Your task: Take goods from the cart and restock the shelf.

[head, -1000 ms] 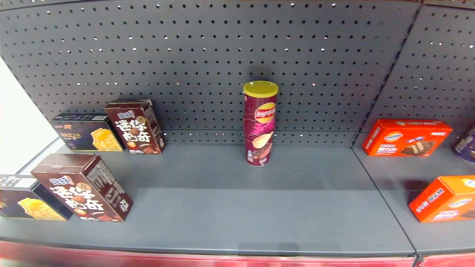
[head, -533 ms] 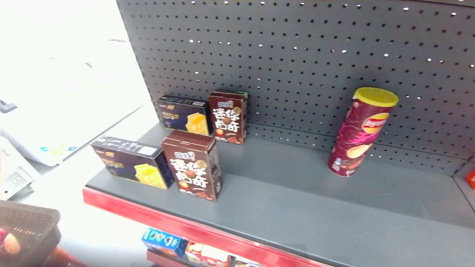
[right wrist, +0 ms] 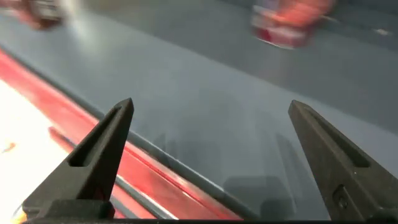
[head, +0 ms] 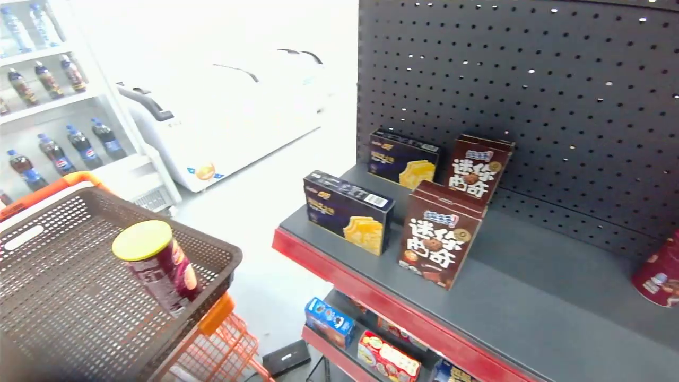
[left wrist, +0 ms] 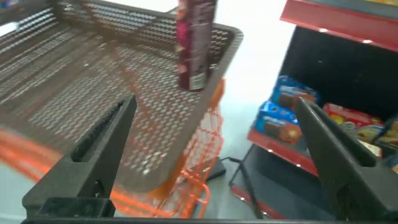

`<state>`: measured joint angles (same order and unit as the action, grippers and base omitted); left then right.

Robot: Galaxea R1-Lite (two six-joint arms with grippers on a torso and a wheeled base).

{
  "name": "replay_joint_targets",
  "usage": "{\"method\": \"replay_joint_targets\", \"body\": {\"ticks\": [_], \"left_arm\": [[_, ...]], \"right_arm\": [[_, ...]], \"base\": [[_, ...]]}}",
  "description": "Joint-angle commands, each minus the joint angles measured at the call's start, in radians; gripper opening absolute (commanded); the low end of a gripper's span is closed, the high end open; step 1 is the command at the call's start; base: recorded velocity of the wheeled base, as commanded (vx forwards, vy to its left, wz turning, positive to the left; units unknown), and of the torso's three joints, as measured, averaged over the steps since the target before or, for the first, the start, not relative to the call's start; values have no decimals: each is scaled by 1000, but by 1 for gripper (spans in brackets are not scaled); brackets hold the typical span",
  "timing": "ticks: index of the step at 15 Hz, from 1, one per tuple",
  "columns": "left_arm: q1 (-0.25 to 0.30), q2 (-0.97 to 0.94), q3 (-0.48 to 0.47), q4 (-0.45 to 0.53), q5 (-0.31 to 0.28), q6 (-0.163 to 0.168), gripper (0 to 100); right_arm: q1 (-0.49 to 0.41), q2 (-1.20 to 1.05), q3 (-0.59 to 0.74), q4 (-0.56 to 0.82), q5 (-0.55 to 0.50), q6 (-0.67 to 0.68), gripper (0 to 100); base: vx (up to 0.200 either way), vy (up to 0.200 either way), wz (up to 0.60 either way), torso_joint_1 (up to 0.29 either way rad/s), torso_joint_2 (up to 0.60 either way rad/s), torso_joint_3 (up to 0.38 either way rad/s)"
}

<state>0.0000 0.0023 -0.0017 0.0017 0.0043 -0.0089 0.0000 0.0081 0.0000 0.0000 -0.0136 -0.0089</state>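
Brown mesh basket (head: 58, 297) sits on the orange cart (head: 228, 339), nearest on the left; a purple chip can (head: 159, 268) with a yellow lid stands upright in it by the corner; the left gripper (left wrist: 212, 104) hangs above the basket, fingers wide apart and empty, clear of the can; the right gripper (right wrist: 209, 104), also spread and empty, hovers over the grey shelf (head: 530, 313); on it stand a dark blue box (head: 347, 212) and a brown box (head: 437, 233); a second can (head: 658, 276) stands farther along by the pegboard (head: 530, 79).

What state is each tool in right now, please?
Left tool: open, empty, near the cart basket.
Right tool: open, empty, over the shelf.
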Motion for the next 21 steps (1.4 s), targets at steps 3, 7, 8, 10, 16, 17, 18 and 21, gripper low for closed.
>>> {"method": "replay_joint_targets", "body": {"ticks": [3,7,8,10,16,17,18,21], "left_arm": [[0,1,2,-2,3,6,100],[-2,1,2,-2,-1,14,100],[-2,1,2,0,-35,40,100],[0,1,0,3,-92,70,100],[-38,636,-350,-39,-165,227,100],[-46,739,-416,-69,-165,224,100],[-52,797,-445,-98,-165,224,100],[-72,1001,-457,-301,-176,248,100]], "right_arm": [[0,1,0,0,0,0,100],[0,1,0,0,0,0,100],[0,1,0,0,0,0,100],[0,1,0,0,0,0,100],[0,1,0,0,0,0,100],[0,1,0,0,0,0,100],[0,1,0,0,0,1,100],[0,1,0,0,0,0,100]], "base": [[0,0,600,2,-2,4],[0,0,0,0,0,0],[0,0,0,0,0,0],[0,0,0,0,0,0],[0,0,0,0,0,0],[0,0,0,0,0,0],[0,0,0,0,0,0],[0,0,0,0,0,0]]}}
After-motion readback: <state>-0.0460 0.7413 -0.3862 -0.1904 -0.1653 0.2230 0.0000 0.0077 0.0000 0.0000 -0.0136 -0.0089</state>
